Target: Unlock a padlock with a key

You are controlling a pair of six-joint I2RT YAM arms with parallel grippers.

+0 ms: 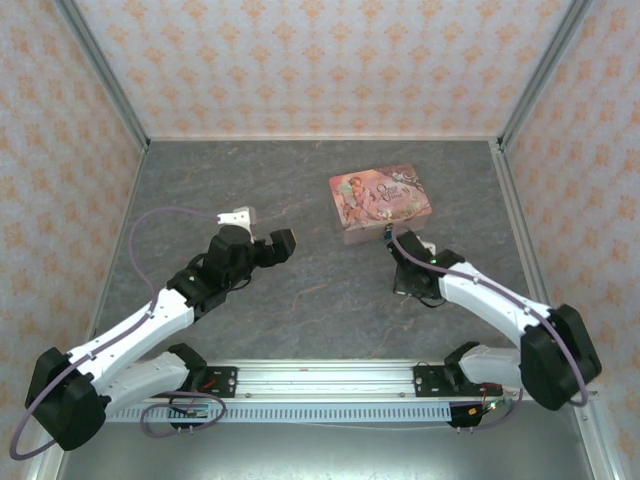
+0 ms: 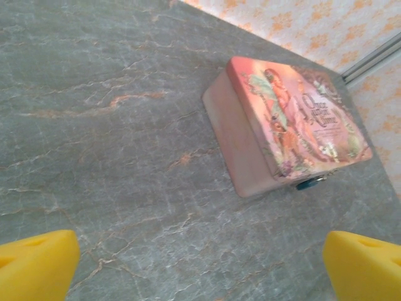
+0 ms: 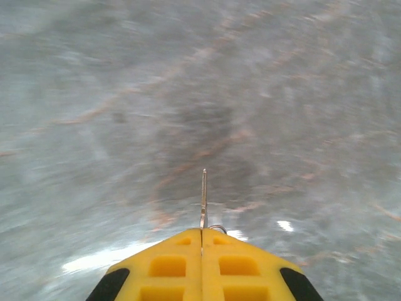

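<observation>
Only the key's (image 3: 203, 195) thin edge pokes from the right hand (image 3: 202, 233).

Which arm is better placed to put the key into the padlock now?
Right. The right gripper is shut on the key, near the padlock at the pink tin; the left gripper is open and farther off.

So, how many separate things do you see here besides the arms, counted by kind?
Pink tin box: 1
Blue padlock: 1
Key, pinched in the right claw: 1
Total: 3
</observation>
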